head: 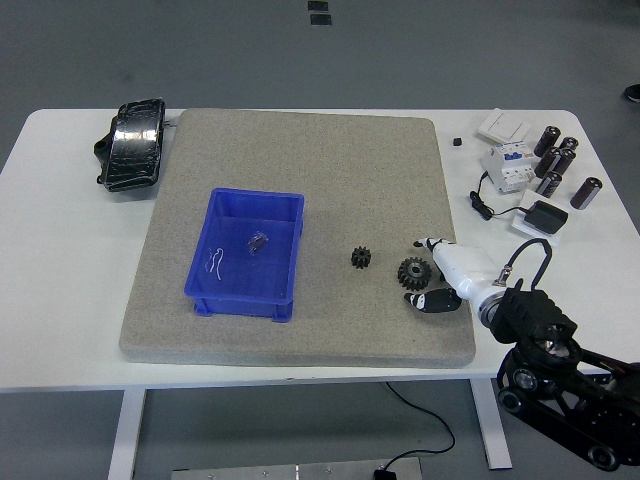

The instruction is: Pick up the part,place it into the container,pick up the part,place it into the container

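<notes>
I have the right hand (432,272) near the mat's right edge, fingers spread around the larger black toothed gear (412,271), not yet clamped, so I judge the first pick underway: close, lift, carry to the blue plastic bin (290,250).

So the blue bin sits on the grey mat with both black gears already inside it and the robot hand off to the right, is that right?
Not quite. The head view shows both gears outside the blue bin: the small gear and the larger gear lie on the grey mat to the bin's right. The right robot hand is beside the larger gear. The bin is indeed on the mat.
</notes>
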